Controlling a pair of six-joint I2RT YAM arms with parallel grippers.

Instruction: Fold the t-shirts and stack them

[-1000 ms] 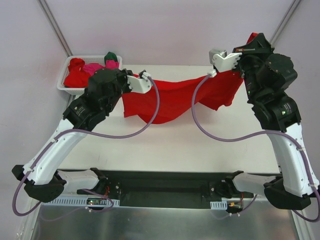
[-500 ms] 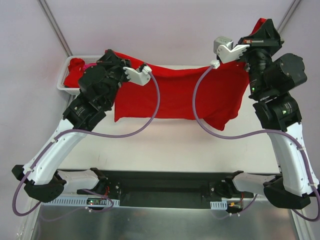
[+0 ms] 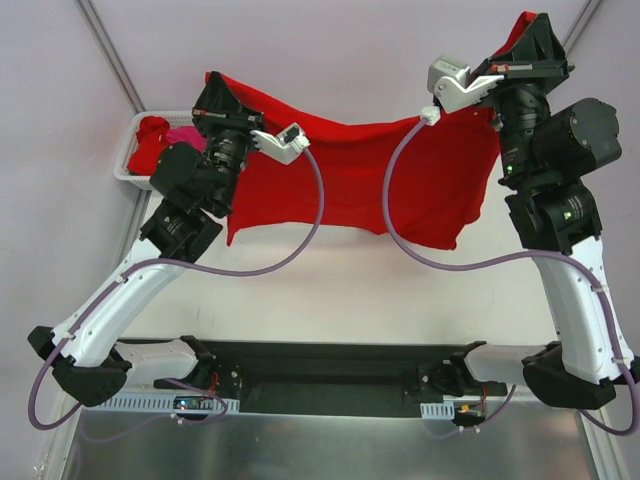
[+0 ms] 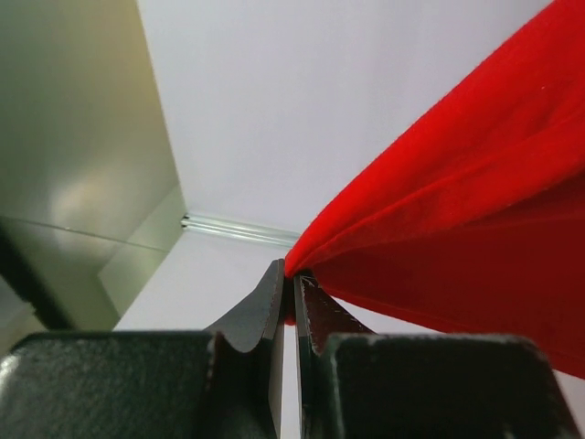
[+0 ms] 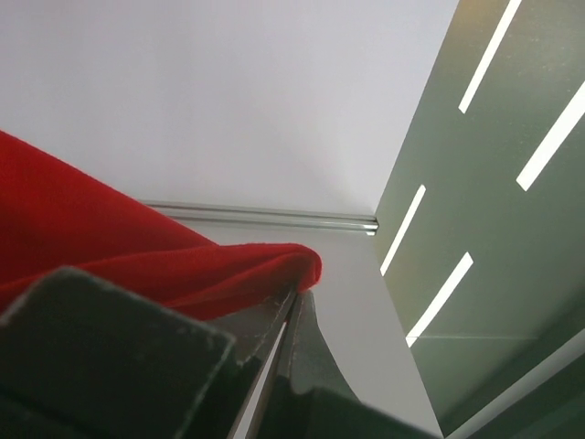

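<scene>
Holding red t-shirt [image 3: 360, 180] stretched in air above table [image 3: 330, 290]; both arms extended upward, wrists tipped up; left gripper [image 4: 291, 279] and right gripper [image 5: 294, 302] clamped on opposite top corners.

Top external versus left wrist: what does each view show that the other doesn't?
Only the top external view: the bright red cloth t-shirt stretched wide between both arms, the right pincer holding its other upper corner, and the white plastic lattice basket at far left, with red and pink cloth in it. Only the left wrist view: the dark fingers seen close, pressed shut on a bunched corner of the shirt. Shared: the red shirt and the left pincer gripping it.
</scene>
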